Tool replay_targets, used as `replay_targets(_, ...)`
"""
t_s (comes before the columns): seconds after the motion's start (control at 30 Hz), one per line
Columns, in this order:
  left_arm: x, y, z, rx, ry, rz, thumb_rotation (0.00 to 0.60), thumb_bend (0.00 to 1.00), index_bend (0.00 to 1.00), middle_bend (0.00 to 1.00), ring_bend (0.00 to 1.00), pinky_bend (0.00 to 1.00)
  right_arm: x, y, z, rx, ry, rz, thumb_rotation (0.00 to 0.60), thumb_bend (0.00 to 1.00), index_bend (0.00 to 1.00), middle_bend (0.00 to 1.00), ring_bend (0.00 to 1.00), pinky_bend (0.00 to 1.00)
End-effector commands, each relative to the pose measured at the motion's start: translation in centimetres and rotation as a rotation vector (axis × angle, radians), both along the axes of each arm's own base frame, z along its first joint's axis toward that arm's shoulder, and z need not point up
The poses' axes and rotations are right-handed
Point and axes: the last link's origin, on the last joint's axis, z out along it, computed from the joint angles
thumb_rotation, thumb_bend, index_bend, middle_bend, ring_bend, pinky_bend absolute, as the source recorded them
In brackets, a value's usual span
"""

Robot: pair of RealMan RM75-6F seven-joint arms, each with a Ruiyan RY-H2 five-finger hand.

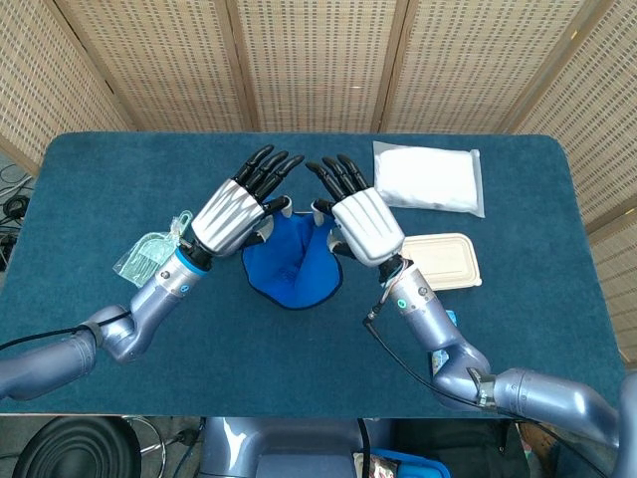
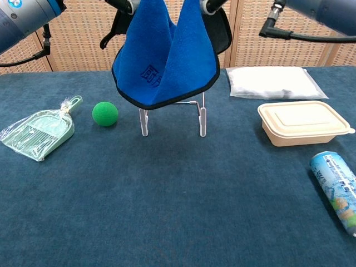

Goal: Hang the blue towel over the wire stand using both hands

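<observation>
The blue towel point(image 2: 166, 60) hangs in the air, sagging in a fold between my two hands. My left hand point(image 1: 237, 206) pinches its left top corner and my right hand point(image 1: 356, 216) pinches its right top corner, the other fingers stretched forward. In the chest view only the undersides of the left hand point(image 2: 118, 10) and right hand point(image 2: 218, 12) show at the top edge. The wire stand point(image 2: 201, 121) stands on the table just behind and below the towel, whose lower hem covers its top bar. In the head view the towel point(image 1: 295, 261) hides the stand.
A green ball point(image 2: 104, 113) and a bagged green dustpan point(image 2: 38, 132) lie left of the stand. On the right are a white packet point(image 2: 271, 82), a beige lidded box point(image 2: 303, 122) and a lying can point(image 2: 337, 187). Wicker screens close off the back.
</observation>
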Motion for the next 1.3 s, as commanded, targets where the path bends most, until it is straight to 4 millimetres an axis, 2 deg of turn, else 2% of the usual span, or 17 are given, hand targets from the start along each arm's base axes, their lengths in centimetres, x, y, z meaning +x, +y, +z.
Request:
replay_targets(0.03,0.3,0.6,0.0,0.009,0.005,0.004,0.600,0.48,0.72,0.00,0.00,0.00,0.7,-0.8,0.1,-0.006,-0.005,-0.015,0.600,0.62,0.65,0.11,0.00,0.00)
replay_targets(0.17,0.7,1.7,-0.3,-0.012,-0.026,0.047,0.600,0.48,0.73,0.00,0.00,0.00,0.9,-2.3,0.2,-0.014,-0.011,-0.061,0.600,0.62,0.65,0.11,0.00,0.00)
replay_targets(0.37,0.2,3.1,-1.0,-0.032,-0.053,0.124,0.600,0.47,0.72,0.00,0.00,0.00,0.8,-3.7,0.0,-0.021,-0.027,-0.108,0.600,0.62,0.65,0.11,0.00,0.00)
replay_targets(0.57,-0.5,4.2,-1.2,-0.025,-0.075,0.173,0.600,0.47,0.73,0.00,0.00,0.00,-0.2,-4.8,-0.8,-0.019,-0.018,-0.152,0.600,0.62,0.65,0.11,0.00,0.00)
replay_targets(1.3,-3.7,5.1,-3.9,-0.043,-0.060,0.324,0.600,0.47,0.73,0.00,0.00,0.00,-3.9,-6.7,-4.1,0.015,0.005,-0.272,0.600,0.62,0.65,0.11,0.00,0.00)
